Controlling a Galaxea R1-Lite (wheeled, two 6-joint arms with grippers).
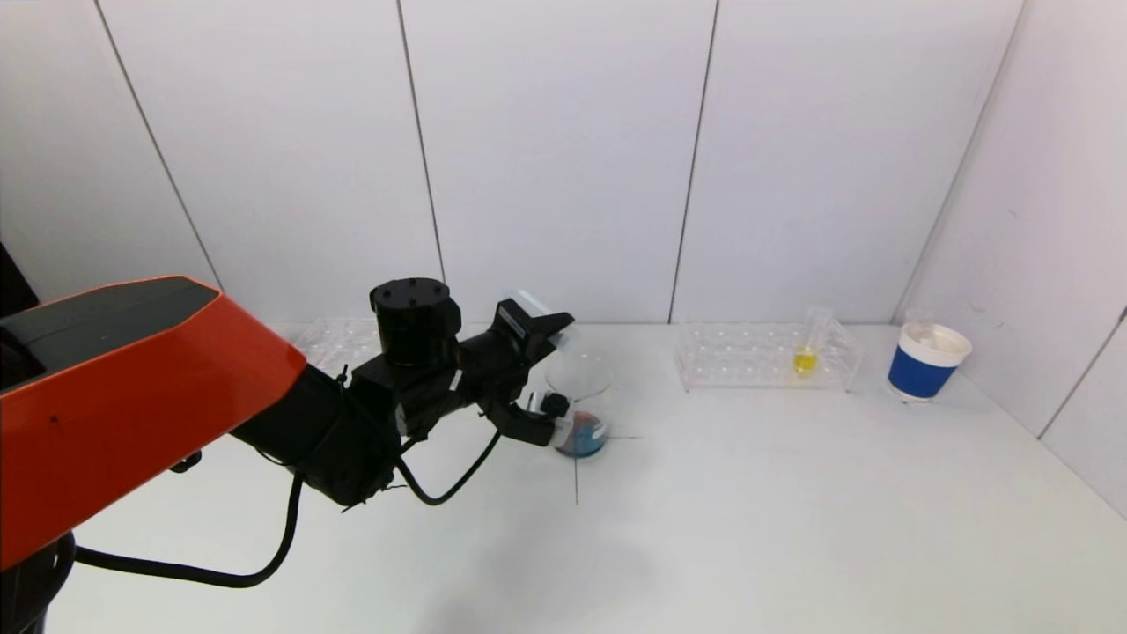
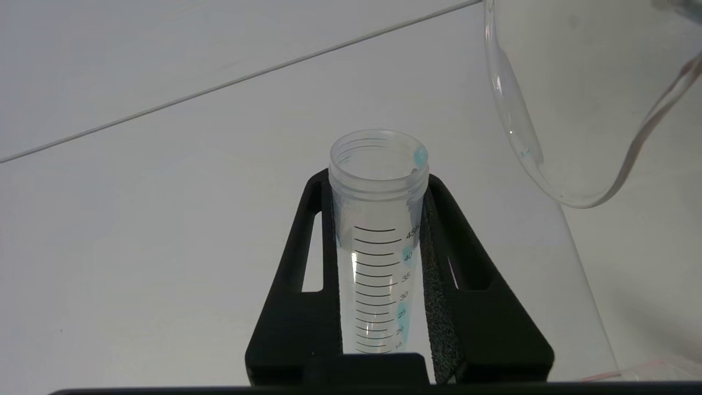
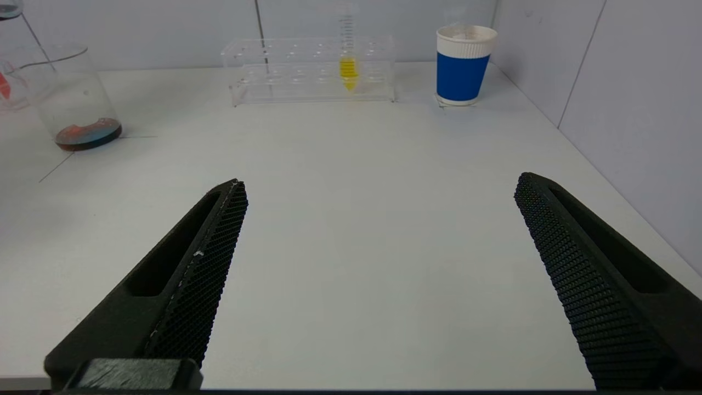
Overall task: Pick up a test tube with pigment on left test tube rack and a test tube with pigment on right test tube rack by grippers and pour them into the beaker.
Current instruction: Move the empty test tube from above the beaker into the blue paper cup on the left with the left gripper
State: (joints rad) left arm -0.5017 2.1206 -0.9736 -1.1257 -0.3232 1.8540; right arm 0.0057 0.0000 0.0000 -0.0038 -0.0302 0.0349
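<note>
Black left gripper [image 2: 378,263] clamps an emptied clear graduated plastic test tube [image 2: 378,230], its mouth tipped toward the glass beaker [image 1: 579,401] just beside it. Right gripper [image 3: 378,280] hovers wide open, well apart from the clear right rack [image 3: 312,68].

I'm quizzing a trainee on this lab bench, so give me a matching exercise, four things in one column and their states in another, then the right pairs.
Things:
1. beaker
2. tube in the right rack
3. tube in the left gripper
4. right gripper

States:
A. only blue traces left inside
B. jaws wide apart, nothing between them
C. red and blue liquid at the bottom
D. yellow liquid

Pairs: 1-C, 2-D, 3-A, 4-B
</note>
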